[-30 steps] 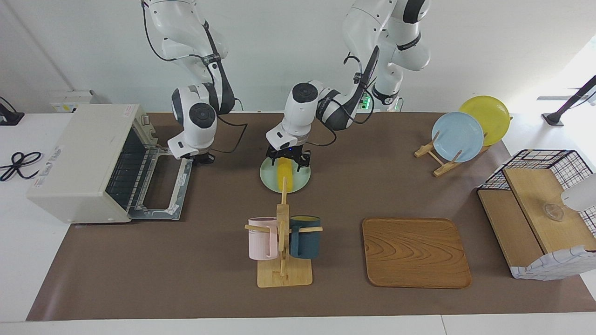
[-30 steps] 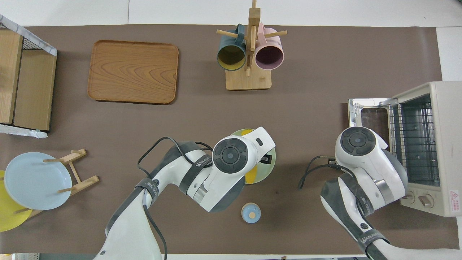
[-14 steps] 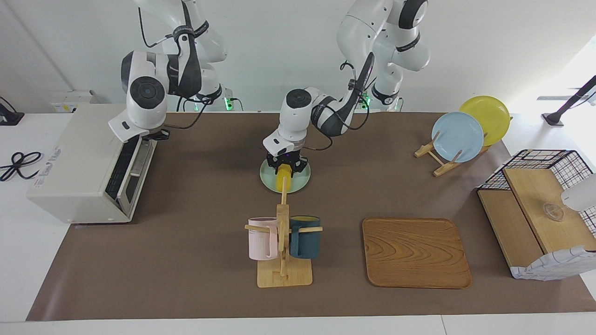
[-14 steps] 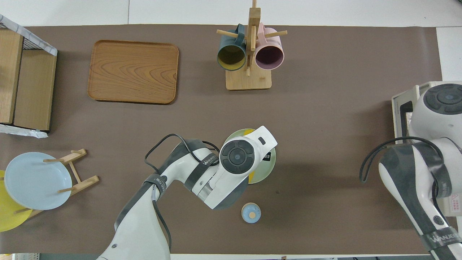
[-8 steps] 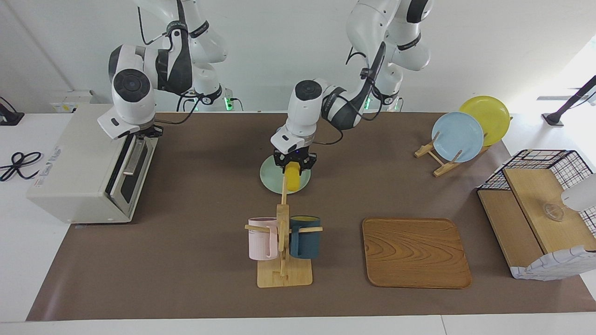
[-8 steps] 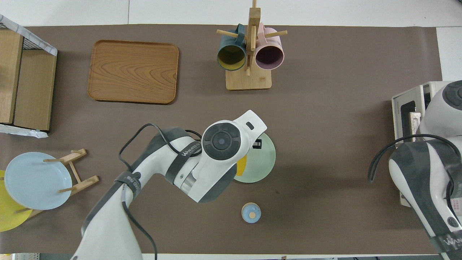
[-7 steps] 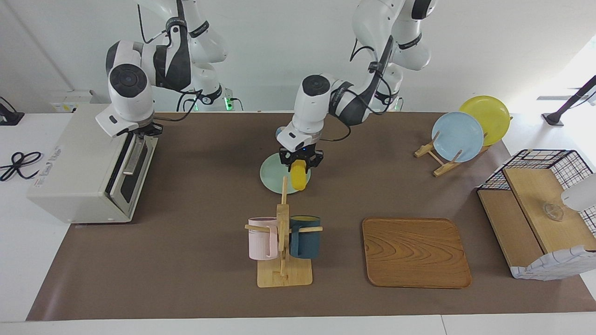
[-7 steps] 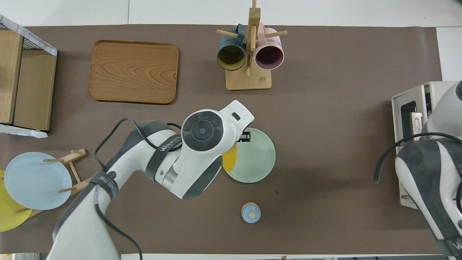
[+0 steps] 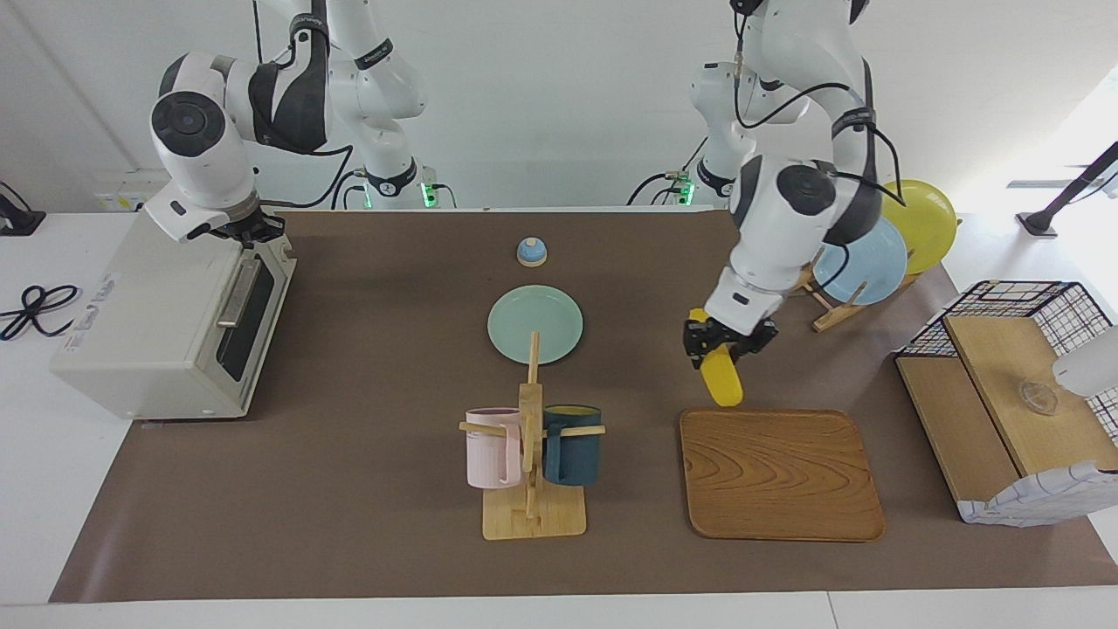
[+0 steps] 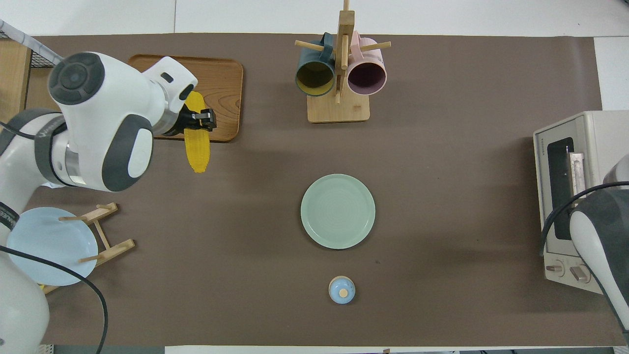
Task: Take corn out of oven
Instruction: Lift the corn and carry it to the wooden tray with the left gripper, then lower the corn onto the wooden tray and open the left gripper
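Observation:
The yellow corn (image 9: 721,380) hangs tilted in my left gripper (image 9: 723,349), which is shut on its thick end. It is in the air over the edge of the wooden tray (image 9: 777,472) that lies nearest the robots. In the overhead view the corn (image 10: 197,147) sticks out from the left gripper (image 10: 199,118) across that edge of the tray (image 10: 221,78). The off-white oven (image 9: 148,306) stands at the right arm's end of the table with its door (image 9: 249,306) shut. My right gripper (image 9: 247,231) is at the door's top edge.
A bare green plate (image 9: 534,325) lies mid-table. A mug rack (image 9: 531,454) with a pink and a dark blue mug stands farther from the robots. A small blue bell (image 9: 531,252) sits near the robots. A plate rack (image 9: 860,258) and a wire basket (image 9: 1022,393) are at the left arm's end.
My left gripper lifted the corn off the green plate and carried it toward the left arm's end, to the tray. My right gripper swung the oven door shut and rose.

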Robot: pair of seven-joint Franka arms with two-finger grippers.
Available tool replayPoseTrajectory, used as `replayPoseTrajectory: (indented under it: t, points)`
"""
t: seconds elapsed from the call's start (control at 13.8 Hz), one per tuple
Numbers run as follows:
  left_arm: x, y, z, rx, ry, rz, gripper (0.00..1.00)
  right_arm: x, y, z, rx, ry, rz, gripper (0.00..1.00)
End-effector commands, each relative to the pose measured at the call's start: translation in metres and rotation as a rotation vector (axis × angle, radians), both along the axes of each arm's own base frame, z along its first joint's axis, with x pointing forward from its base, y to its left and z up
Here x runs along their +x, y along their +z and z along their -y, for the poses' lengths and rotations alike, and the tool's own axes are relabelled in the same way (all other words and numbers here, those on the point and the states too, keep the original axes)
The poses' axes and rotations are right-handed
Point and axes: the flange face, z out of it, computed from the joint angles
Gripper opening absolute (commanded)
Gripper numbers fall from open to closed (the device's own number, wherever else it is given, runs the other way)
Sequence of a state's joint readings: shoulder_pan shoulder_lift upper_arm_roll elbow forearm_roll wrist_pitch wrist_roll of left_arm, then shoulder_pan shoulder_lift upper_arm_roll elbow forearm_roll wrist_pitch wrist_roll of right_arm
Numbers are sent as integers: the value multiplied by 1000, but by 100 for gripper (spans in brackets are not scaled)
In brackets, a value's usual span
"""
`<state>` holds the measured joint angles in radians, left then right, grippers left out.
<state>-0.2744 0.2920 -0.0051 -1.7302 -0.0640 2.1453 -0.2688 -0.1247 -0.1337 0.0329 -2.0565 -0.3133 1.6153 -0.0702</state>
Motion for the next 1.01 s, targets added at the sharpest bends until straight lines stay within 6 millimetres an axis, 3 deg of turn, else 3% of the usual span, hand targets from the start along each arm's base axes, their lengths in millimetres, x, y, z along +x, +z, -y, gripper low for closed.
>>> replayPoseTrajectory:
  t: [0.0,0.14,0.22,0.29,0.43,0.65,0.72,0.87,0.94]
  points:
    - [70,-31,-23,-4,22,-3,0,7,31,-11,98,-12,69,15]
    - [112,-51,-52,-13,56,27,0,14,60,-19,141,-22,107,46]
    - [123,-60,-63,-14,44,43,0,18,71,-24,178,-32,111,79]
    - [128,-67,-71,-14,34,52,0,19,83,-29,217,-43,118,100]
    - [134,-81,-80,-18,38,80,0,23,86,-38,259,-47,114,100]
    - [137,-101,-79,-16,38,87,0,39,106,-45,281,-39,153,100]
    - [137,-101,-78,-15,29,87,0,43,110,-47,276,-34,146,100]
    - [137,-103,-81,-5,2,89,0,54,113,-74,270,21,134,100]
    - [136,-104,-82,-1,-19,88,0,59,113,-72,258,20,129,100]
